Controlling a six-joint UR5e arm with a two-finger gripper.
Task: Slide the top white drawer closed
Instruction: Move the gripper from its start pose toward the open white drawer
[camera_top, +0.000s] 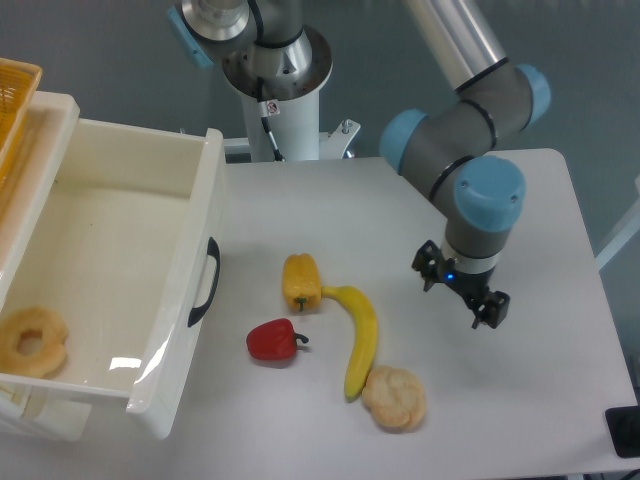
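The top white drawer (120, 270) is pulled fully out at nine o'clock. The gripper (461, 293), well apart at three o'clock, is held open, empty. Rigid, glossy plastic is best pushed beside the black handle (205, 283).

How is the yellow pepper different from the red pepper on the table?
The yellow pepper is yellow and touches the banana; the red pepper is red and lies apart, nearer the front edge. The yellow pepper lies lengthwise toward the camera; the red pepper's stem points right. Both lie beside the top white drawer.
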